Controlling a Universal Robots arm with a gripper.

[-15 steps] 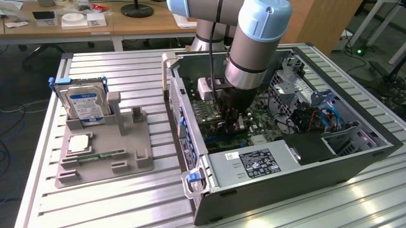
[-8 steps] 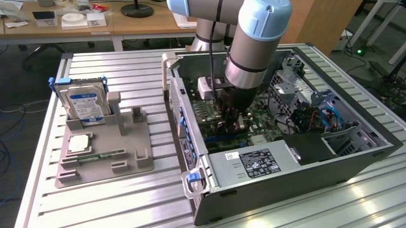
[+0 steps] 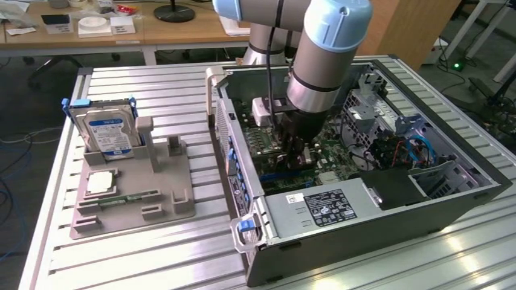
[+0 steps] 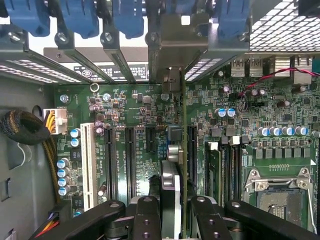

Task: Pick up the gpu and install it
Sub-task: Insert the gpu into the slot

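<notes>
Gpu edge-on in claw, motherboard slots beside, blue clips beyond

Bright even overhead light, glare streaks on the ribbed metal table, soft shadows inside the case, foreground sharp

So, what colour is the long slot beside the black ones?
White, seen best in the wrist view.

Your hand grips the gpu edge-on, fingers closed on it, over the green motherboard; its metal bracket sits among the blue slot clips.
</notes>
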